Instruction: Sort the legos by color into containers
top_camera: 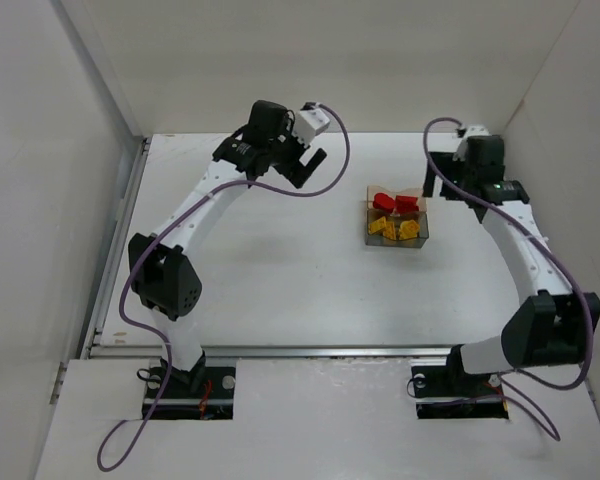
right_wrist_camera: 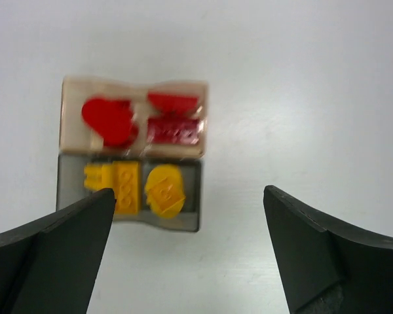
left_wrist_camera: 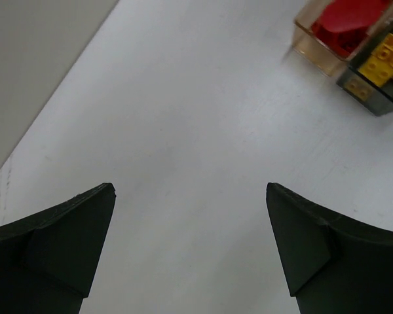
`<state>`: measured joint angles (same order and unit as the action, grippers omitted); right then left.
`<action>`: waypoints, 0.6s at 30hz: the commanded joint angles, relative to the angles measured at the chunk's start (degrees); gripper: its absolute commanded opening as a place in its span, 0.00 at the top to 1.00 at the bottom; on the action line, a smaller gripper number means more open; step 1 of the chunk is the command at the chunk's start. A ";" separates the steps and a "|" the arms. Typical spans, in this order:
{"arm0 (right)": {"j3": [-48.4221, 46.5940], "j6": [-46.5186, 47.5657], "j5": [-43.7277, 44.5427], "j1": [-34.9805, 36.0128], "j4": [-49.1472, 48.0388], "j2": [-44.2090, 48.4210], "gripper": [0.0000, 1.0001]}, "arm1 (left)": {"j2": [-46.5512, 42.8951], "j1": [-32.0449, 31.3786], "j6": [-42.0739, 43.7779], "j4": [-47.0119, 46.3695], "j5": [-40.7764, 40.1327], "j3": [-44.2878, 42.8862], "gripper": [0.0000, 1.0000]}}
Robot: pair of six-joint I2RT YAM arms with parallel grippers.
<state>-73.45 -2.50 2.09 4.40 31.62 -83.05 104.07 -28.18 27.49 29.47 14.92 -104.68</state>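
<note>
Two small open trays sit side by side on the white tabletop (top_camera: pixel 280 270), their long walls touching, on the right arm's side and close to its wrist. The tan tray (right_wrist_camera: pixel 134 84) holds only red legos (right_wrist_camera: pixel 108 121): a rounded piece at one end, a flat studded brick and a curved piece at the other. The grey tray (right_wrist_camera: pixel 194 196) holds only yellow legos (right_wrist_camera: pixel 164 193): studded bricks beside a rounded piece. The right fingers (right_wrist_camera: pixel 327 255) are spread wide and empty, hanging above the tabletop with the trays showing between them. The left fingers (left_wrist_camera: pixel 59 248) are also spread wide, holding nothing, over bare tabletop well apart from the trays
</note>
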 commanded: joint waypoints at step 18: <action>4.02 -17.62 49.42 -13.63 -22.48 15.46 0.00 | -2.73 13.59 -25.20 -16.03 -48.14 -6.33 0.00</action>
<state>-67.96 -18.44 47.07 -9.10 13.34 -68.93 104.07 -13.72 5.15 14.35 -30.81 -109.34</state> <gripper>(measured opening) 0.999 0.997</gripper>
